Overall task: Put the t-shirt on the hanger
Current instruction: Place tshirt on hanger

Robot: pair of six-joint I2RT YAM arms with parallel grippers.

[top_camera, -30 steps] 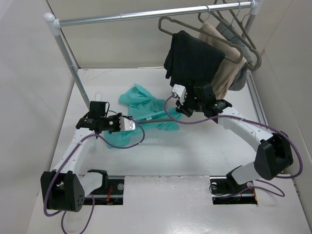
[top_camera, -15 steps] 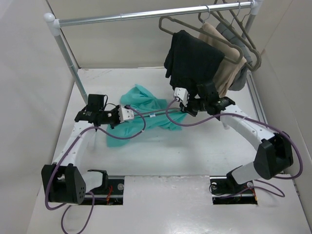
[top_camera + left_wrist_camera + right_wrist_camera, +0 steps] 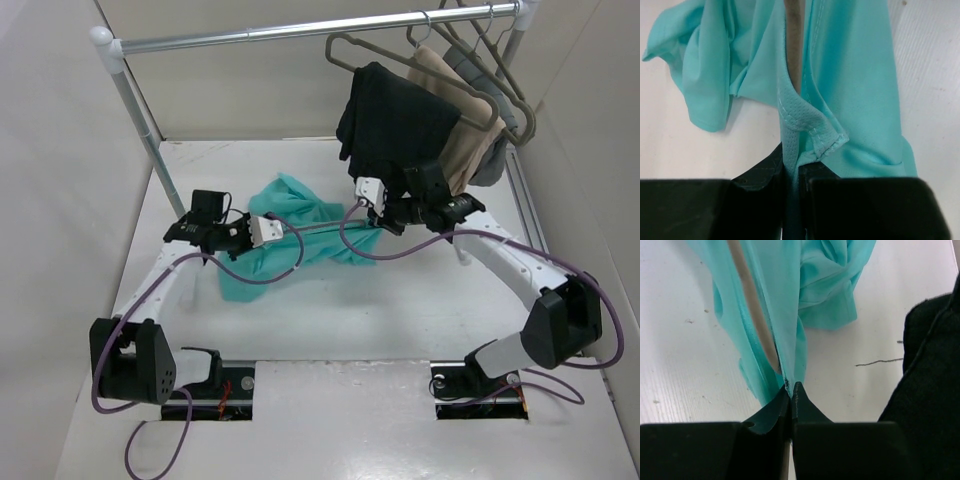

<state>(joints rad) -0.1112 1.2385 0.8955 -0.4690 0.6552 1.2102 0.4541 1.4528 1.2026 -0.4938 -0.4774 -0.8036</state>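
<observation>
White table [image 3: 400,310], your stock: t-shirt [image 3: 300,210] mid-table, stretched between both grippers, with hanger [image 3: 793,40] inside its cloth. Your left gripper [image 3: 791,162] is clamped on a teal hem. Your right gripper [image 3: 791,390] is pinched tight on the opposite edge. Black garment [image 3: 395,120] hangs on the rail [image 3: 270,33].
</observation>
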